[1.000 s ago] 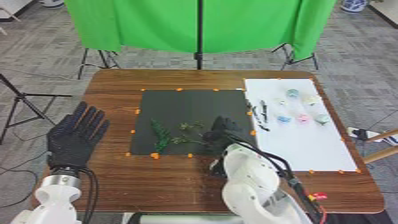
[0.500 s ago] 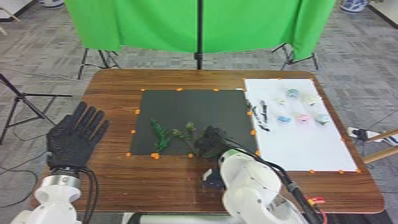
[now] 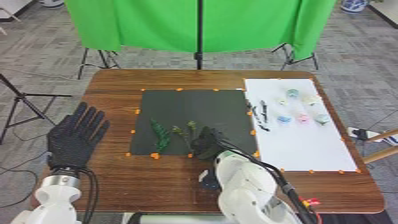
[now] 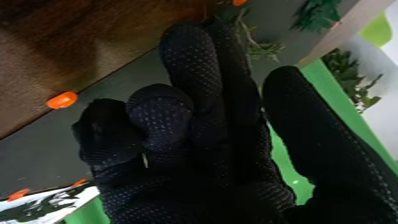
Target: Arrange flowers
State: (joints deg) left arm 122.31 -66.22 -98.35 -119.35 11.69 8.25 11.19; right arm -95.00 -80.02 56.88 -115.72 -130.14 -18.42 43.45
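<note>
Grained brown wood tops the bench point(image 3: 111, 180); the left hand point(image 3: 71, 145) is spread wide, the right hand point(image 3: 206, 145) mostly closed beside spindly green sprigs point(image 3: 191, 125).

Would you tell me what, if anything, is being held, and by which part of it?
The left hand holds nothing; whether the right hand grips the green sprig beside it cannot be told.

My arms point(image 3: 244, 182) are smooth, white and rounded. Black fabric gloves point(image 4: 200, 75), speckled with pale dots, cover my left hand point(image 3: 73, 142) and right hand point(image 3: 206, 145). A silvery metal collar point(image 3: 60, 179) rings my left wrist, and black cables point(image 3: 286, 185) run along both arms.
</note>
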